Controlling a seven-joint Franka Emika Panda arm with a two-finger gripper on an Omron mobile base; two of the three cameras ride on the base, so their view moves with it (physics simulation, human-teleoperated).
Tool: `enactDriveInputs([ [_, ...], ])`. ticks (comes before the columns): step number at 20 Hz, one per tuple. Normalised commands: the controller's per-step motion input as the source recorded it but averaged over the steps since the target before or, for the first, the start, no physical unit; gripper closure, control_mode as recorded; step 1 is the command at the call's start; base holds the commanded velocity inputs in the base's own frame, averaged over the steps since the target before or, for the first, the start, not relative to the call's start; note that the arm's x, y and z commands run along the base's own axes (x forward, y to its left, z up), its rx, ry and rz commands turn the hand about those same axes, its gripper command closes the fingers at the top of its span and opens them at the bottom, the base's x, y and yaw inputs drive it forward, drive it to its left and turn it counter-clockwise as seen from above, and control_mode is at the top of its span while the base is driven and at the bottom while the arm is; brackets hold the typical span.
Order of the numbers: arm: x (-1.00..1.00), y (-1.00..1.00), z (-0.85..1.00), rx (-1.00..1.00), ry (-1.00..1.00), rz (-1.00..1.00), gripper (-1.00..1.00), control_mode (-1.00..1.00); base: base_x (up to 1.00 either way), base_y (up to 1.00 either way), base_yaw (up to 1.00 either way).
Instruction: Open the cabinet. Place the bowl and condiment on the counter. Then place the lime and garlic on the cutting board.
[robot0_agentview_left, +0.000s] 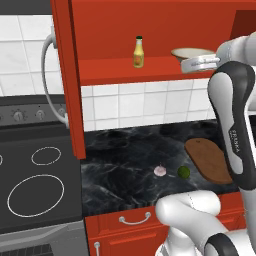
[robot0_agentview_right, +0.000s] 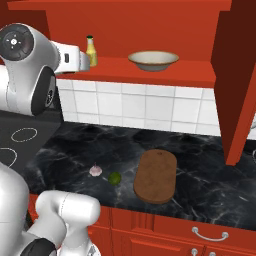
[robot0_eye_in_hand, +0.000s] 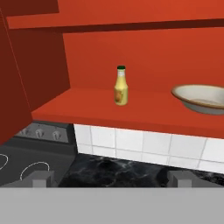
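The red cabinet (robot0_agentview_left: 125, 70) stands open, its doors swung wide. On its inner shelf (robot0_eye_in_hand: 109, 109) stands the small yellow condiment (robot0_eye_in_hand: 121, 85) (robot0_agentview_left: 138, 52) (robot0_agentview_right: 91, 51), upright. The beige bowl (robot0_eye_in_hand: 203, 98) (robot0_agentview_right: 153, 60) (robot0_agentview_left: 192, 51) sits to its right. My gripper (robot0_eye_in_hand: 110, 179) (robot0_agentview_right: 85, 61) is open and empty. It hangs in front of the shelf at about shelf height, short of the bottle. Down on the black counter (robot0_agentview_right: 210, 180) lie the garlic (robot0_agentview_right: 95, 171) (robot0_agentview_left: 160, 171) and the lime (robot0_agentview_right: 115, 178) (robot0_agentview_left: 183, 172), side by side, just left of the wooden cutting board (robot0_agentview_right: 156, 176) (robot0_agentview_left: 210, 160).
The left cabinet door (robot0_agentview_left: 65, 75) juts out edge-on over the counter's left end. The right door (robot0_agentview_right: 237, 85) hangs open on the right. A dark stovetop (robot0_agentview_left: 35, 180) lies left of the counter. Red drawers (robot0_agentview_right: 210, 232) run below the counter's front edge.
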Motion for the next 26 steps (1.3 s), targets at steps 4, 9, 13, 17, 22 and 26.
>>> enactDriveInputs([
  [4, 0.09, 0.22, -0.02, 0.0, 0.07, 0.0, -1.0, -1.0, 0.0, 0.0, 0.0],
  [9, 0.24, 0.26, -0.01, 0.0, 0.11, 0.0, -1.0, -1.0, 0.0, 0.0, 0.0],
  [13, 0.37, 0.17, -0.14, 0.0, 0.06, 0.0, -1.0, -1.0, 0.0, 0.0, 0.0],
  [17, 0.49, 0.02, -0.21, 0.0, 0.0, 0.0, -1.0, -1.0, 0.0, 0.0, 0.0],
  [22, 0.46, 0.0, -0.19, 0.0, 0.0, 0.0, -1.0, -1.0, 0.0, 0.0, 0.0],
  [26, 0.31, 0.0, -0.05, 0.0, 0.0, 0.0, -1.0, -1.0, 0.0, 0.0, 0.0],
])
